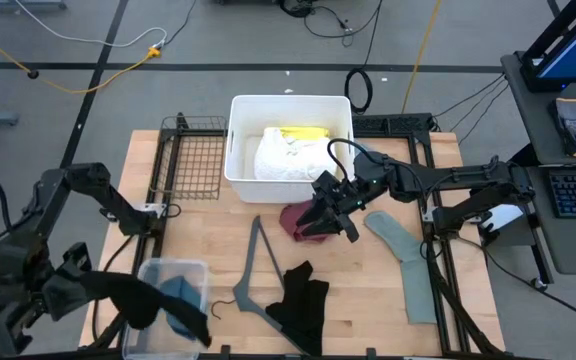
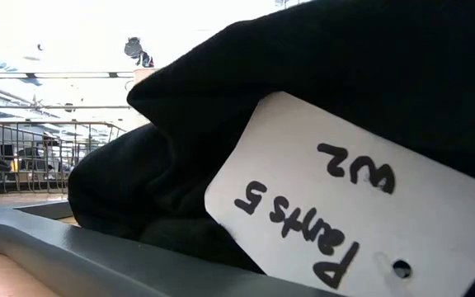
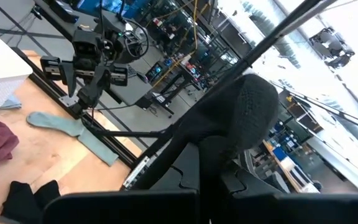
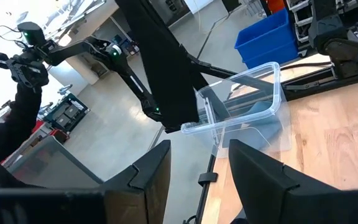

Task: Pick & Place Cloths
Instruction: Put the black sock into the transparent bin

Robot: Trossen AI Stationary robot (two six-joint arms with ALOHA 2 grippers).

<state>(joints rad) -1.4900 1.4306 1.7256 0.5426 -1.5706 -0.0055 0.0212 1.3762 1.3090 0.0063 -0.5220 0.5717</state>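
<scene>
My right gripper (image 1: 320, 215) (image 4: 199, 149) is open and stands over the right edge of the maroon cloth (image 1: 296, 217), which lies bunched on the table below the white bin (image 1: 238, 150). The white cloth (image 1: 286, 158) and the yellow cloth (image 1: 303, 133) lie in that bin. Nearer the front, the black cloth (image 1: 303, 300) (image 2: 320, 74) lies on the table with a white tag (image 2: 345, 206). Right of it is the sage-green cloth (image 1: 408, 262). The teal-blue cloth (image 1: 180, 297) sits in a clear tub (image 1: 153, 270), with my left gripper (image 1: 96, 286) holding another black cloth over it. A pale grey cloth lies at the right of the white bin. My right gripper is open over the maroon cloth's right edge (image 1: 306, 225), coming from the table's right side. The gripper body hides the spot in the high view and the wrist view shows no cloth between the fingers (image 4: 148, 174), but the gripper is too high to touch it.
A thin grey hanger (image 1: 253, 268) lies between the tub and the black cloth, its bar right in front of the low camera (image 2: 97, 256). A black wire rack (image 1: 193, 160) stands left of the bin. Metal frames run along both table sides.
</scene>
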